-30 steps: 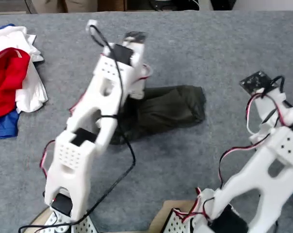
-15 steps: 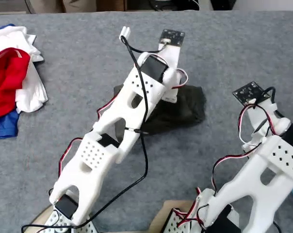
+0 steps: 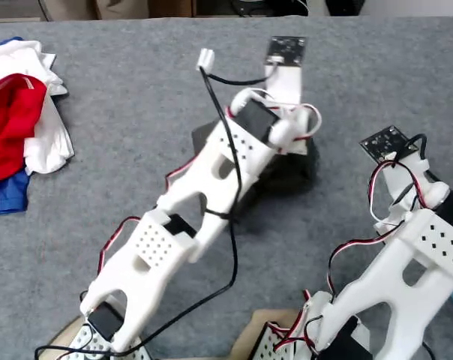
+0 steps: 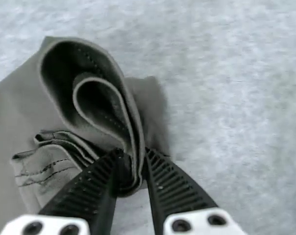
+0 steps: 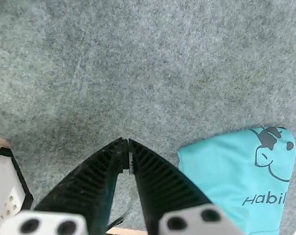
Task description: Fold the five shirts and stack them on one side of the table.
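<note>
left gripper (image 4: 132, 164): was seen closed almost fully, its two black ribbed jaws kept apart only by the cloth pinched between them; a thick folded edge of the olive shirt was held at the tips.
olive shirt (image 4: 64, 93): was laid on the table near the centre, slightly toward 1 o'clock in the high view (image 3: 292, 171), where most of it was covered by the left arm. several layers were seen bunched at the gripped edge, a rolled loop of fabric was stood open just beyond the jaws, and a stitched hem was shown beside one jaw.
left arm (image 3: 204, 202): was stretched from its base at 7 o'clock across the table toward 1 o'clock, with the wrist placed over the olive shirt.
right gripper (image 5: 127, 147): was seen with the jaws brought together until the tips met; nothing was held, and bare table was seen under it.
right arm (image 3: 414, 240): was raised at 4 o'clock, well apart from the olive shirt.
teal shirt (image 5: 236, 181): was laid flat near the right gripper, at the table's 4 o'clock edge; a dark print was shown on it.
pile of shirts (image 3: 20, 112): white, red and blue cloth was heaped unfolded at 10 o'clock, well apart from both arms.
table (image 3: 99, 195): was covered in a grey felt-like surface.
</note>
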`<act>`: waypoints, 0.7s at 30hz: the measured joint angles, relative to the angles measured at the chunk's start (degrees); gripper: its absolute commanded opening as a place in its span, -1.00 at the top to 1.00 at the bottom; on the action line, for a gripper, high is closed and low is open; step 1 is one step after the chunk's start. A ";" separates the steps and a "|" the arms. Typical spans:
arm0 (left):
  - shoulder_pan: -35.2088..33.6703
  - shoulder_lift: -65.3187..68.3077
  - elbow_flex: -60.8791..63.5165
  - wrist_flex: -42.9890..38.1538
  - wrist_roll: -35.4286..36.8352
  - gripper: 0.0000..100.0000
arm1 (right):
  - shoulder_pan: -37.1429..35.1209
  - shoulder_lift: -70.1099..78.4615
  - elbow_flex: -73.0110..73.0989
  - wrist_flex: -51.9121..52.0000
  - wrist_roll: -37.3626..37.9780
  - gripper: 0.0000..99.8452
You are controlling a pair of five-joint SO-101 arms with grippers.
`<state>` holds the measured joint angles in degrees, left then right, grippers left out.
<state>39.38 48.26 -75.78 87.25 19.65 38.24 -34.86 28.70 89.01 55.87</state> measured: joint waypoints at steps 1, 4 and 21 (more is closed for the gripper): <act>0.53 0.00 0.00 -0.62 0.00 0.95 | 0.00 0.00 0.00 0.00 -0.09 0.99; 1.58 0.00 0.00 -1.76 0.00 0.95 | 0.70 0.00 0.00 0.00 -0.09 0.99; 3.25 1.85 2.29 -2.81 0.44 0.55 | 1.49 0.00 0.00 0.00 -0.09 0.99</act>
<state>42.64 50.11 -73.49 84.44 20.09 39.74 -34.86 28.70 89.01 55.78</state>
